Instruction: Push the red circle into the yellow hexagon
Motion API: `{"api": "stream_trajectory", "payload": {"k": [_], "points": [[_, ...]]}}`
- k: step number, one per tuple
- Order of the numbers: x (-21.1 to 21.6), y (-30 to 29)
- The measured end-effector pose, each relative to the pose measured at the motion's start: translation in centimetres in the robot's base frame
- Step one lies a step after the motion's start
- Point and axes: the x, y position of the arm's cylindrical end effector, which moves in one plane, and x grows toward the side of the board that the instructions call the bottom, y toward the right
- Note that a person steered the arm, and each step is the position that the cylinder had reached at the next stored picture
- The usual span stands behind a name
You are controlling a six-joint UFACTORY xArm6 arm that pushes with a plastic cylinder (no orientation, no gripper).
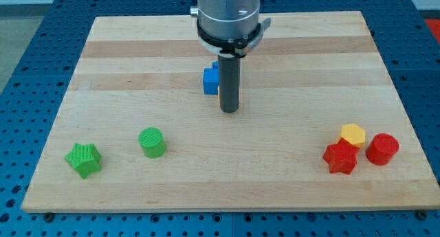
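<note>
The red circle (382, 149) stands upright, a short cylinder with its axis vertical, near the surface's (289, 65) right end. The yellow hexagon (353, 134) sits just left of the circle and slightly higher; a red star (341, 158) touches the hexagon from below. Two blue blocks show partly behind the rod. The tip (229, 110) rests just right of them, far left of the circle, bare and grasping nothing. Two green blocks, a circle (152, 142) and a star (84, 159), lie farther left still.

My tip (229, 110) is sitting mid-counter (275, 51), with the blue blocks (210, 80) just up-left of it. The green star (84, 159) is lying at the view's lower left, the green circle (152, 142) to its right. At the lower right, the yellow hexagon (353, 134) is sitting between and above the red star (340, 157) and the red circle (382, 149).
</note>
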Motion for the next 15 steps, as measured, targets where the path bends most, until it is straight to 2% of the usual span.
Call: {"api": "stream_trajectory", "payload": {"k": [1,3,4,5,8,9,12,15], "points": [[2.0,0.0],[10.9,1.9],[14.4,6.2],[15.5,11.1],[15.4,25.9],[14.6,27.8],[10.5,28.3],[10.3,21.4]]}}
